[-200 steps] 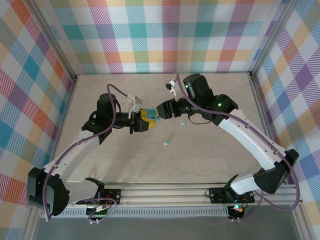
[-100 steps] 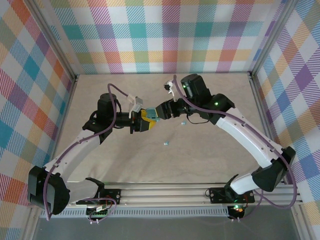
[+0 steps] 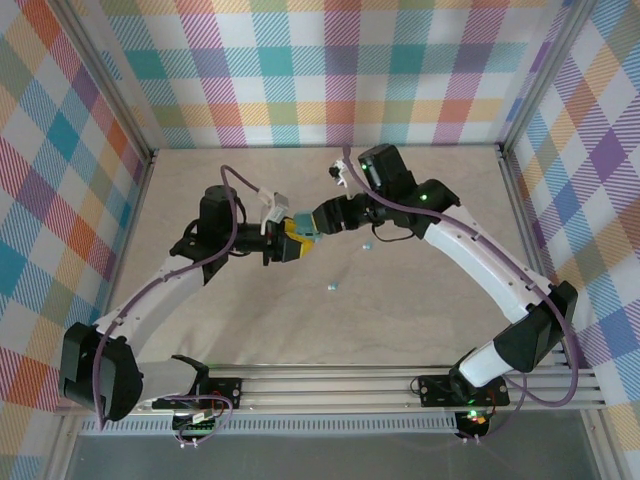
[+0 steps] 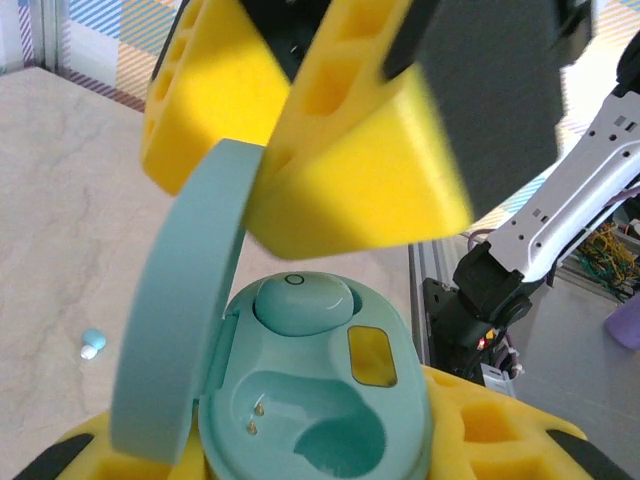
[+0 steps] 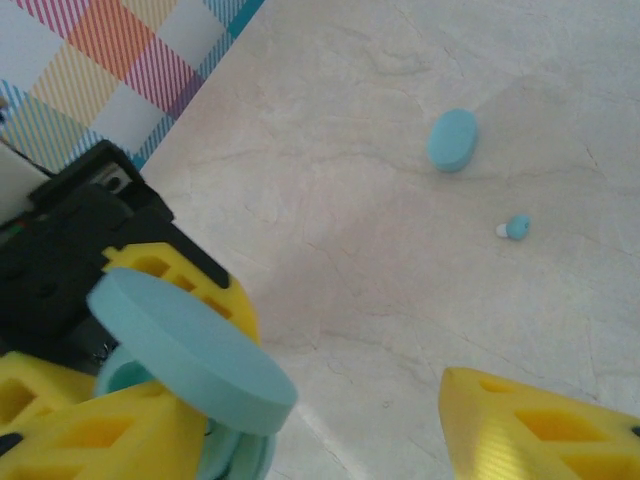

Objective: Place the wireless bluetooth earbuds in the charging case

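Charging case (image 4: 380,300), lid (image 4: 175,320) up, pinched in left gripper (image 3: 290,245) over mid-table: one earbud (image 4: 303,303) seated, other well (image 4: 335,435) empty (contacts (image 4: 255,415) bare). Right gripper (image 3: 313,222) spread beside lid.

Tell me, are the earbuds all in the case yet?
Partly. Done: the charging case is open, with one earbud seated inside. In hand: the left gripper holds the case while the right gripper is open over it. Left: the other slot is empty, and a loose earbud lies on the table.
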Controlling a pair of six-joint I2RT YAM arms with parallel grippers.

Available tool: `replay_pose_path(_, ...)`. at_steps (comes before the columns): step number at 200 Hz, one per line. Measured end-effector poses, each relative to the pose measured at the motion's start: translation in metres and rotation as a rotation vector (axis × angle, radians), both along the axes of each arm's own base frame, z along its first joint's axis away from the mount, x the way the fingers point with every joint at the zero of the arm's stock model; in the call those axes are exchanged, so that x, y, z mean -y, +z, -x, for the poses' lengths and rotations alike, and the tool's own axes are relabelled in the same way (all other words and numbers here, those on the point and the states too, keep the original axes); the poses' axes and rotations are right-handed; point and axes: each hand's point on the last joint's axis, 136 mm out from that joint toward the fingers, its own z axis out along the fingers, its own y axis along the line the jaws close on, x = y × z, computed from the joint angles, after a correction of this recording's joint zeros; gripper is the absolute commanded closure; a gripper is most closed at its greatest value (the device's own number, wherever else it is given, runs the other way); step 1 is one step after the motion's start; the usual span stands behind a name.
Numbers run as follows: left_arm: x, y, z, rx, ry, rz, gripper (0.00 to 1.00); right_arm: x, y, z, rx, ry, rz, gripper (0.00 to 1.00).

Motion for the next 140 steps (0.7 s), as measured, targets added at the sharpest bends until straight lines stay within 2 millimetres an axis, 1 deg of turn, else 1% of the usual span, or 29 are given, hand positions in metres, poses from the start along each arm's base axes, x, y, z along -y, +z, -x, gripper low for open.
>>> replay_pose_path(30, 0.004, -0.011, -0.012, -0.037, 0.001, -0.014, 1.0, 0.002, 0.006, -0.002, -0.005, 0.005, -0.021, 0.36)
replay_pose_path(49, 0.005, -0.014, -0.018, -0.049, 0.007, -0.016, 1.0, 0.003, 0.009, -0.003, -0.007, 0.008, -0.032, 0.36)
replay_pose_path(101, 0.004, -0.01, -0.027, -0.044, 0.021, -0.008, 1.0, 0.005, 0.013, -0.005, -0.026, 0.012, -0.056, 0.36)
replay_pose_path(140, 0.001, -0.01, -0.03, -0.049, 0.035, -0.008, 1.0, 0.009, 0.014, -0.004, -0.076, -0.029, -0.074, 0.36)
